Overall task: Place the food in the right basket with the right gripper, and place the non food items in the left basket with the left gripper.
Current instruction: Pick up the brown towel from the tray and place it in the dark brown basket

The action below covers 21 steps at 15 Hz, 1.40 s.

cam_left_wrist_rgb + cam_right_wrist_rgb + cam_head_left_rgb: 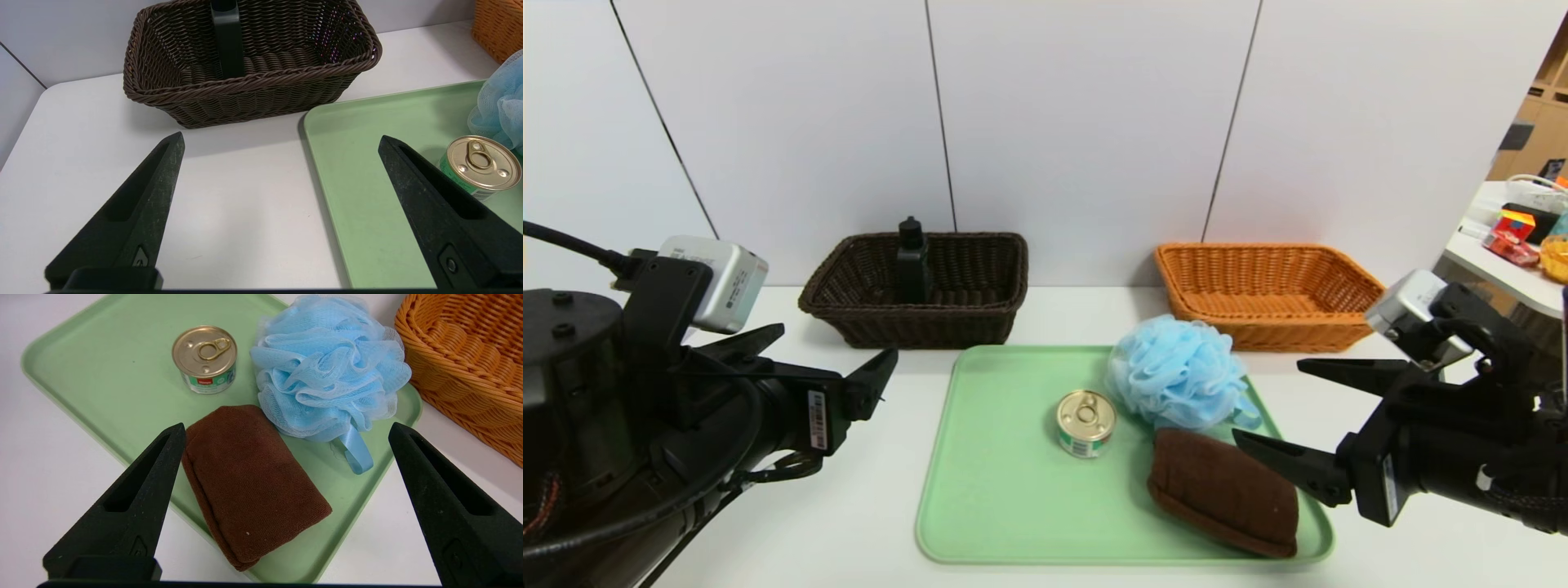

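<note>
Head view, tin can: the small gold-lidded tin can (1085, 422) stands upright near the middle of a pale green tray (996, 490), label green and white.
Neighbours on tray: a light blue bath pouf (1178, 373) sits just beside the can toward the orange basket; a folded brown towel (1223, 490) lies at the tray's near right corner, touching or nearly touching the pouf.
Right basket: the orange-tan wicker basket (1270, 294) rests on the white bench (792, 490) behind the tray's far right corner.
Left basket: the dark brown wicker basket (915, 287) stands behind the tray's left side, with a black bottle (912, 261) upright inside it.
Right hand: the right hand (1270, 408) hangs beside the tray's right edge, fingers spread wide apart, gripping nothing; its wrist camera frames the towel between them.
Left hand: the left hand (837, 359) hovers over bare bench left of the tray, fingers likewise wide apart and unladen.
</note>
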Tool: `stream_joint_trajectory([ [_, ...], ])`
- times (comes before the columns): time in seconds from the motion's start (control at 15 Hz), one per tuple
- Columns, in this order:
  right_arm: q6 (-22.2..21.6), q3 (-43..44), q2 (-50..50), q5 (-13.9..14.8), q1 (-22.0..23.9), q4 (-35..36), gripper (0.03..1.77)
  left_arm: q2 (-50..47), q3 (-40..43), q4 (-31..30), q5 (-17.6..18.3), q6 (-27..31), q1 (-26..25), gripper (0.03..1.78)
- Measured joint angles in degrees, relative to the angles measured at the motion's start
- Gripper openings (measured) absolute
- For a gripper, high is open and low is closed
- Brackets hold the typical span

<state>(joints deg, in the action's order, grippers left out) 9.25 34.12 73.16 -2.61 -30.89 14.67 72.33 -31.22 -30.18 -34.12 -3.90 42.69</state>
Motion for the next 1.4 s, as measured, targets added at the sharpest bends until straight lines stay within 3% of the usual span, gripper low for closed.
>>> stream_joint_trajectory([
  [1.0,-3.41,18.1,6.41,0.33,-5.92,-36.85,1.71,0.57,0.02,-0.16,-0.05,1.67,0.22,1.69],
  [1.4,-3.3,20.42,11.11,-0.2,-6.07,-37.68,1.71,0.72,-0.11,-0.24,-0.09,2.23,0.61,1.69],
])
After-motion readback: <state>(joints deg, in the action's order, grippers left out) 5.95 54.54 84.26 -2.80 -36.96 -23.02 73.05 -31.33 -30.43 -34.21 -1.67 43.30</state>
